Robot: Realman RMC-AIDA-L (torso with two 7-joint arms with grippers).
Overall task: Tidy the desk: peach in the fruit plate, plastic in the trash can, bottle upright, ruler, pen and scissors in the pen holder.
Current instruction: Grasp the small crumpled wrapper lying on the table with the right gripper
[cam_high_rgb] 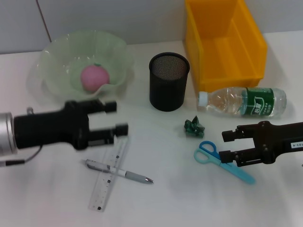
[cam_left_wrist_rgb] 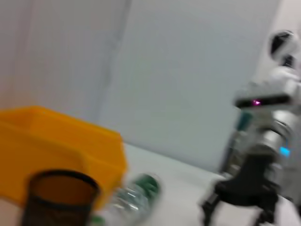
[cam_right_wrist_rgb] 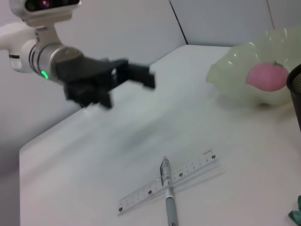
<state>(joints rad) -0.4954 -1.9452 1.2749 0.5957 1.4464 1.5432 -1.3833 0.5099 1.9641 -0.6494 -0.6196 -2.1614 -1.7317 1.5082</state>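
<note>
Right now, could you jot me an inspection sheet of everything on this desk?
Surface: white table.
Job's things: peach in fruit plate; bottle lying down; pen across ruler; scissors flat; green plastic loose; pen holder and yellow bin empty.
Clutter: nothing seen.
Grippers: left gripper and right gripper open, empty.
Cables: one by left arm.
Surroundings: pale wall.

White desk (cam_high_rgb: 199, 198) (grey wall (cam_high_rgb: 118, 19) behind)

Bright even light, blurred left wrist view.
</note>
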